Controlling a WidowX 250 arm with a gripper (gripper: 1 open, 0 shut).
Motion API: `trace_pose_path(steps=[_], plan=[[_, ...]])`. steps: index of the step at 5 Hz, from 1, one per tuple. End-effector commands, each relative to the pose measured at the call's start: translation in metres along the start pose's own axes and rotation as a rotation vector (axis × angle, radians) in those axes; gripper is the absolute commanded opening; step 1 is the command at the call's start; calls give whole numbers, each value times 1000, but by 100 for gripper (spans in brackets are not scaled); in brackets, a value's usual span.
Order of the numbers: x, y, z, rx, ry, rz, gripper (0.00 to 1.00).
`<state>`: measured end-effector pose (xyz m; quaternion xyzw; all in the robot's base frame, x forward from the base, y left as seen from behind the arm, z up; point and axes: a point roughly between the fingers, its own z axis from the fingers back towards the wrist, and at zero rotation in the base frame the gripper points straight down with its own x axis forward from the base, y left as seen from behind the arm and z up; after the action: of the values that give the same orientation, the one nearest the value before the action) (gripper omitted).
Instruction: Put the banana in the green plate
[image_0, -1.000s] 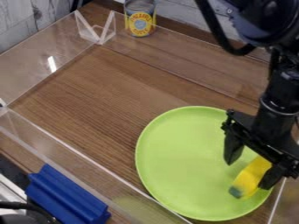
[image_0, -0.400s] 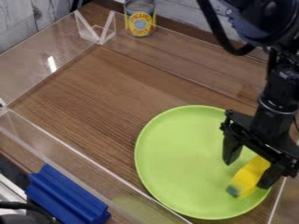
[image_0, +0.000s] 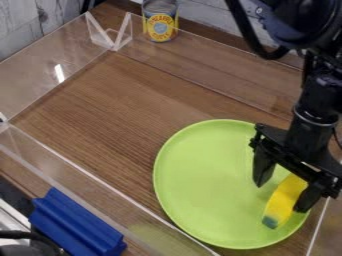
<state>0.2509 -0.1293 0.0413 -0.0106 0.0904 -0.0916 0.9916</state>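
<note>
While the black gripper (image_0: 281, 168) is closed around it — banana (image_0: 283, 202) on green plate (image_0: 221, 185), lower right of frame.
Banana partly hidden under the fingers, tilted; blue block (image_0: 76, 222) lower left, can (image_0: 159, 20) top centre-left — wooden table (image_0: 174, 95).

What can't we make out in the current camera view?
- Banana: part of it hidden behind the gripper.
- Plate: right side partly covered by the gripper.
- Blue object: cut off by the bottom edge.
- Can: top cut off by the upper edge; small print too small to read.
</note>
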Motion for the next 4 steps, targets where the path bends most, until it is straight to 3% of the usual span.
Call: trace_pose_path(steps=[1,4], plan=[[8,1,12,-11,-49,-6,0],[3,0,8,-22,-56,-11,0]])
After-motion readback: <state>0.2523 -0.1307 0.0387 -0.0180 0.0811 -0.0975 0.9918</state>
